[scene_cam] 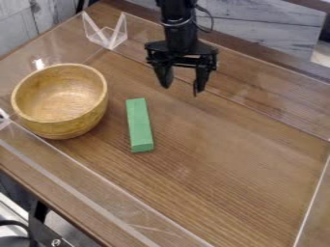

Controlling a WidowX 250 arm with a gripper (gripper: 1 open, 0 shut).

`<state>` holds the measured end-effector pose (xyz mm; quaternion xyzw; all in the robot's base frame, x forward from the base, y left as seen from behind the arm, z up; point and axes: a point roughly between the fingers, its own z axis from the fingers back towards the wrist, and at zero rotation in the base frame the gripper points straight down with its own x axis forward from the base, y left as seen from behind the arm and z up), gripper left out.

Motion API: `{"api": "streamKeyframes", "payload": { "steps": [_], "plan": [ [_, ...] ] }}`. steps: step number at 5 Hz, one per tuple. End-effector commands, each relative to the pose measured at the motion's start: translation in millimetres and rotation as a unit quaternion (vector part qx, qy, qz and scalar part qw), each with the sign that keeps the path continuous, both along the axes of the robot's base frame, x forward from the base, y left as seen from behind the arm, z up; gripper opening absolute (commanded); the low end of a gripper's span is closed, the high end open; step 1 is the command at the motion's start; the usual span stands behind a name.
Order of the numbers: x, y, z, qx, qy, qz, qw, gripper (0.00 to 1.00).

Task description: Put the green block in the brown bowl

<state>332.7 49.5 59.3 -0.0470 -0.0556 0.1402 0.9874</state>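
With the black arm reaching down from twelve o'clock of the view, the open jaws (180,83) are positioned above the worktop (233,145), their two fingertips spread apart to left and right with nothing gripped between them. The arm (179,17) is near upright above the jaws; its upper portion runs out of the top of the view. Taking the middle of the worktop as the centre of the dial, the jaws are located near twelve o'clock. The green block (139,125) lies flat near nine o'clock, its long axis running roughly from twelve to six, well apart from the jaws. Further out, also toward nine o'clock, stands the brown bowl (60,100), upright, with the block outside it and to its right. A white wire-like frame (104,31) stands at about eleven o'clock, near the far edge of the worktop.
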Motion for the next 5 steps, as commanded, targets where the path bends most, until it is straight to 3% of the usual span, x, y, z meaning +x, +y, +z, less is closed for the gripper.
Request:
{"api": "streamKeyframes", "payload": {
  "steps": [1, 3, 5],
  "plan": [
    [-5.6, 9.1, 21.9, 0.011, -0.032, 0.039, 0.9986, 1.0],
    [-27.7, 18.5, 13.1, 0.014, -0.02, 0.097, 0.995, 1.0],
    [-41.4, 24.8, 2.4, 0.017, -0.012, 0.134, 0.9907, 1.0]
  ]
}}
